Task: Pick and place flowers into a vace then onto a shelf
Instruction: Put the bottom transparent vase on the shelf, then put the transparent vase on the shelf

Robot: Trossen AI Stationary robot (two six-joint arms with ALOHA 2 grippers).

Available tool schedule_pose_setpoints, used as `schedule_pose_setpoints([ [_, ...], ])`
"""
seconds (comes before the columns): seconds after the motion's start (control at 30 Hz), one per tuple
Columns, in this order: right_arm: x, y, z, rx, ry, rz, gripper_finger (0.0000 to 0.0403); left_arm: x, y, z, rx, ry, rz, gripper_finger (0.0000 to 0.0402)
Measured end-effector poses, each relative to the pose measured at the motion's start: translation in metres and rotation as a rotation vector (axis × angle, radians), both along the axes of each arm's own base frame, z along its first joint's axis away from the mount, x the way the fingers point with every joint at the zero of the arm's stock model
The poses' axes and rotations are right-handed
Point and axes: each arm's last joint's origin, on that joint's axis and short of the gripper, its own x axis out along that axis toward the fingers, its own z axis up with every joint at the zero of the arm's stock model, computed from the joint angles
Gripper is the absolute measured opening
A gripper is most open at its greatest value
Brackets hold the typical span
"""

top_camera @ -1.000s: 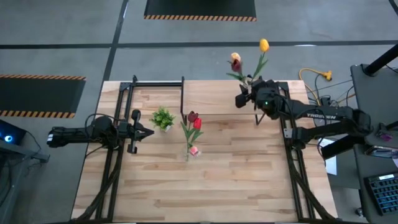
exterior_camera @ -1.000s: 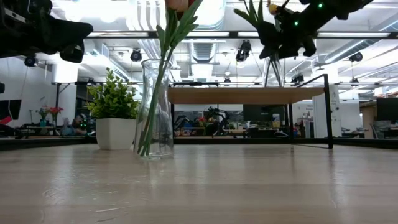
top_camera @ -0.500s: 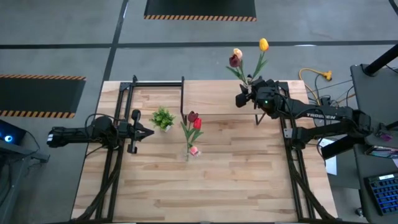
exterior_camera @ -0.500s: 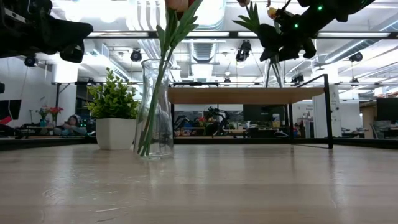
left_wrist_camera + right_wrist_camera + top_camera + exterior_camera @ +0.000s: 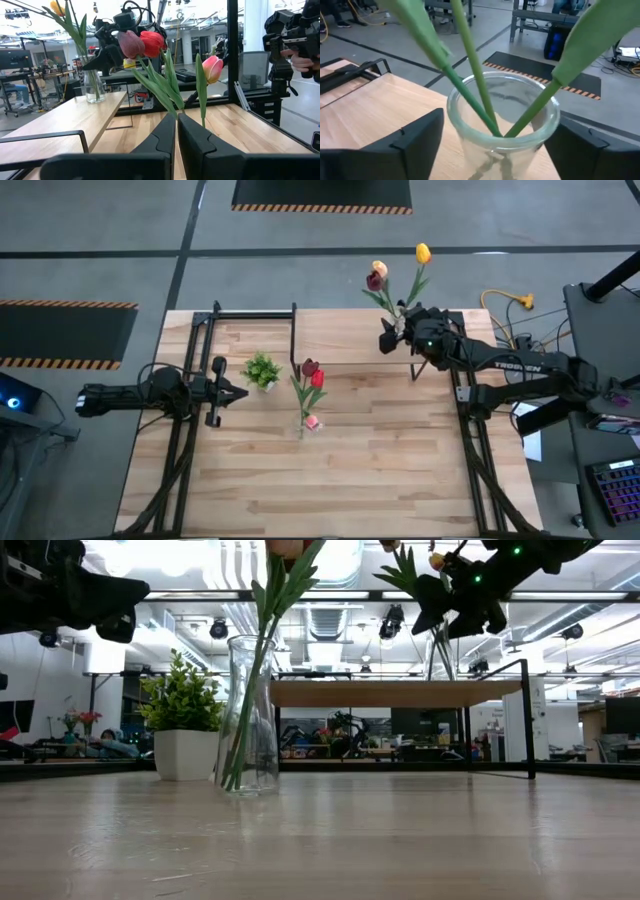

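A glass vase (image 5: 465, 125) stands on the shelf (image 5: 400, 693) at the table's far right. It holds three flowers with yellow (image 5: 424, 252), peach (image 5: 379, 268) and maroon (image 5: 374, 280) heads. My right gripper (image 5: 500, 150) is open, one finger on either side of this vase's neck and a little apart from the glass. A second glass vase (image 5: 248, 720) stands mid-table with red (image 5: 317, 378), maroon (image 5: 308, 367) and pink (image 5: 212, 69) flowers. My left gripper (image 5: 240, 392) waits shut at the table's left, pointing level toward that vase.
A small leafy plant in a white pot (image 5: 183, 710) stands left of the mid-table vase. Black metal frames (image 5: 200, 330) run along the table's left and right sides. A person's hand (image 5: 300, 60) shows in the room beyond the table.
My right gripper has opened around the vase on the shelf and let go of it, staying in place. The flower heads in that vase have shifted slightly toward the far edge. The vase stays upright on the shelf.
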Motion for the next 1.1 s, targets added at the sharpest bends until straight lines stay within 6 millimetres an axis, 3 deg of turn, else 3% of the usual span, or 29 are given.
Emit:
schedule_pose_setpoints([
  [0.27,-0.014,0.016,0.019,-0.022,-0.075,0.107,0.0344,0.000,0.000,0.000,0.000,0.000,0.000,0.0003],
  [0.47,-0.026,0.050,0.028,-0.016,-0.101,0.262,0.0339,0.000,0.000,0.000,0.000,0.000,0.000,0.0003],
  [0.63,-0.028,0.082,0.018,-0.015,-0.089,0.408,0.0331,0.000,0.000,0.000,0.000,0.000,0.000,0.0003],
  [0.83,-0.036,0.097,0.008,-0.170,-0.003,0.178,0.0329,0.000,0.000,0.000,0.000,0.000,0.000,0.0003],
  [1.1,-0.039,0.096,0.008,-0.179,-0.001,0.168,0.0329,0.000,0.000,0.001,0.000,-0.004,0.000,0.0003],
])
